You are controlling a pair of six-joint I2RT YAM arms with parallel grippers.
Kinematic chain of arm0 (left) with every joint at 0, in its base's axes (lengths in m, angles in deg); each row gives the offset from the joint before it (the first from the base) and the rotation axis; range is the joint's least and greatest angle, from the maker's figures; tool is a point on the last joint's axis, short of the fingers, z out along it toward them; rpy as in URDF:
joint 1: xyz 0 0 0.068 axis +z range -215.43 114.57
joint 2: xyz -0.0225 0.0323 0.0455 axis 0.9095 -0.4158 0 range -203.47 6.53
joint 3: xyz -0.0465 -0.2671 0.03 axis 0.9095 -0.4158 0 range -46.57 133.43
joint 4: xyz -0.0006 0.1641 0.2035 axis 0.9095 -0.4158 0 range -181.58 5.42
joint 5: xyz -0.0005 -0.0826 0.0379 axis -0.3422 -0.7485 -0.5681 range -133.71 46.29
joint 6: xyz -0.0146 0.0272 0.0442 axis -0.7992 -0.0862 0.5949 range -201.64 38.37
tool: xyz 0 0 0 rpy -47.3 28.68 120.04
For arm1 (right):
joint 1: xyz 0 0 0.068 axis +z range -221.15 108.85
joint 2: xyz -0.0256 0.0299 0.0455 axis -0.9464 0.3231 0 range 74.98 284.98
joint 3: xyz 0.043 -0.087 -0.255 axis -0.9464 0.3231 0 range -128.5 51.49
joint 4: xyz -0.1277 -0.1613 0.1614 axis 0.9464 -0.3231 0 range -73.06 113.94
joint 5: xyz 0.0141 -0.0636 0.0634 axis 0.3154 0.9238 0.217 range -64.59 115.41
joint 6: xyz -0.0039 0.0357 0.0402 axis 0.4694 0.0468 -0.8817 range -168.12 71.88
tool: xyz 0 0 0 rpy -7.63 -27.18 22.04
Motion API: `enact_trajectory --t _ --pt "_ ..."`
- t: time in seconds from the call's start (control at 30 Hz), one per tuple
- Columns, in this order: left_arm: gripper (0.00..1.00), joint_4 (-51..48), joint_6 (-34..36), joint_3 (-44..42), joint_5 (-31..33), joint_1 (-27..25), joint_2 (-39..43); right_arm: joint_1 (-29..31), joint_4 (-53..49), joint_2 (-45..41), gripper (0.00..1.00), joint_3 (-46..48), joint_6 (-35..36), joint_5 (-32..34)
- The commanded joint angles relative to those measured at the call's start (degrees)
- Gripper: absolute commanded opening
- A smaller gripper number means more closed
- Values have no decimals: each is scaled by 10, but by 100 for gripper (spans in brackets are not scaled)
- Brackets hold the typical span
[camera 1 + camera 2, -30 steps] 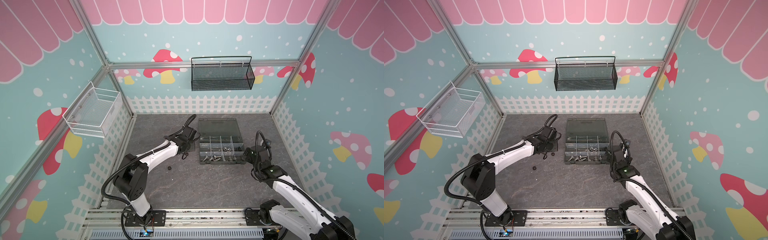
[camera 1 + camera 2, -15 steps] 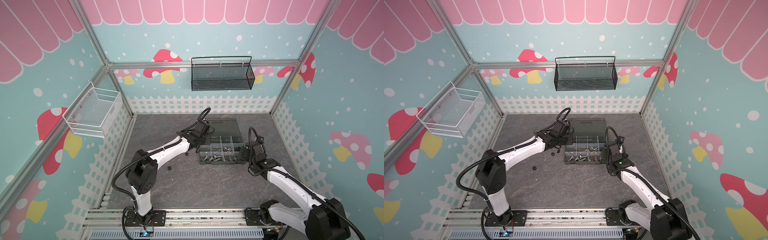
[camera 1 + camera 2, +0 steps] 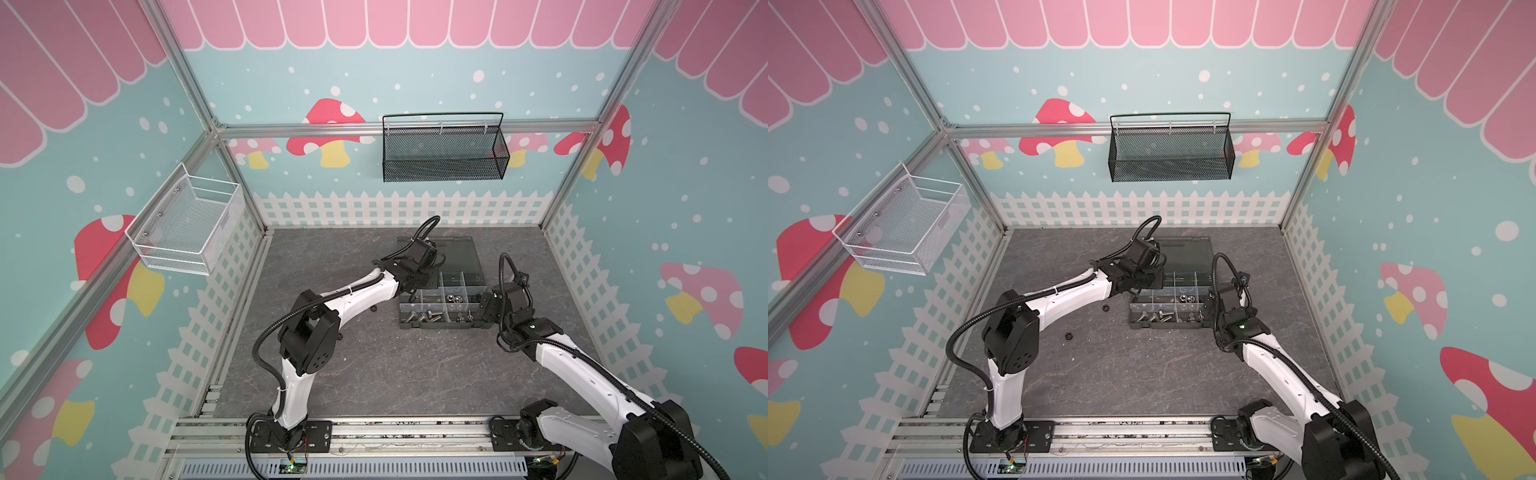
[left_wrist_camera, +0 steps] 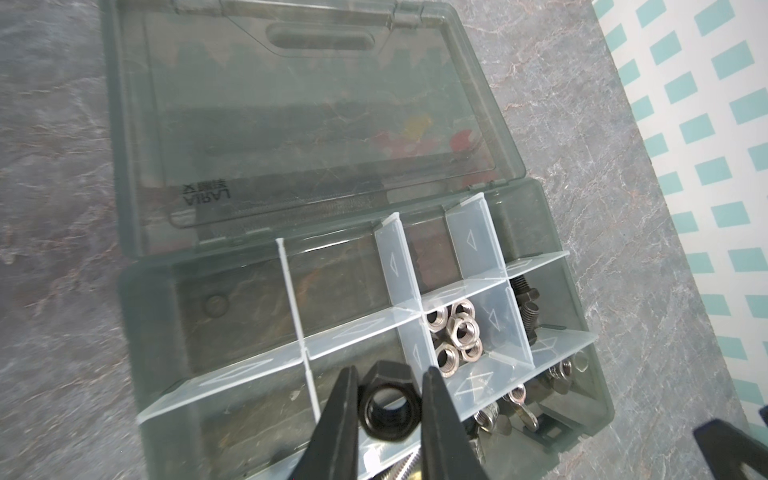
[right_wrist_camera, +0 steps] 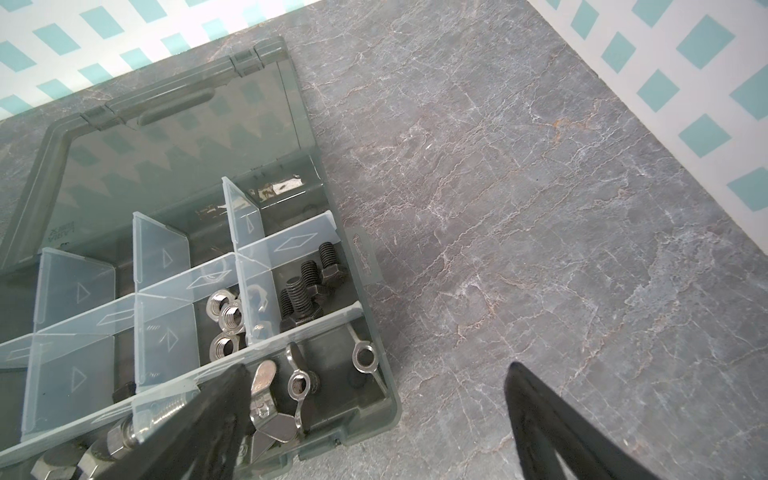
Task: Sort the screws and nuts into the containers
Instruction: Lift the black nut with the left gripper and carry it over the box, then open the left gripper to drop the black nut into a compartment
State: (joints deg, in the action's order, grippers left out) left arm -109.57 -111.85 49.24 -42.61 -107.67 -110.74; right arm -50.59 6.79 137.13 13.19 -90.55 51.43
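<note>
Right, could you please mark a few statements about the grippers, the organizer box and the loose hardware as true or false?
1. The left gripper is shut on a black hexagonal nut. True.
2. The lid of the dark grey translucent plastic organizer box is closed. False: it lies folded back, open.
3. The shiny silver hexagonal nuts share a compartment with the black threaded screws. False: a clear divider separates them.
4. The right gripper is open and empty. True.
5. Two loose black nuts lie on the grey marbled table outside the box. True.
</note>
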Motion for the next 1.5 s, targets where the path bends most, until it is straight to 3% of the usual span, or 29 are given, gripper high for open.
enact_trajectory --t 0.0,0.6,0.83,1.13,1.47 --pt "13 3 -4 24 -12 -8 -16 -3 -9 -14 97 0 0 11" --pt "19 -23 3 32 -10 -16 -70 -4 -7 -33 97 9 -8 16" --pt "41 -31 8 32 -11 -17 -64 -3 -7 -31 97 5 -9 15" --pt "47 -41 15 25 2 -17 -16 -3 -7 -31 97 3 -10 14" --pt "52 -23 16 -52 64 -17 125 -3 -7 -34 97 3 -12 12"
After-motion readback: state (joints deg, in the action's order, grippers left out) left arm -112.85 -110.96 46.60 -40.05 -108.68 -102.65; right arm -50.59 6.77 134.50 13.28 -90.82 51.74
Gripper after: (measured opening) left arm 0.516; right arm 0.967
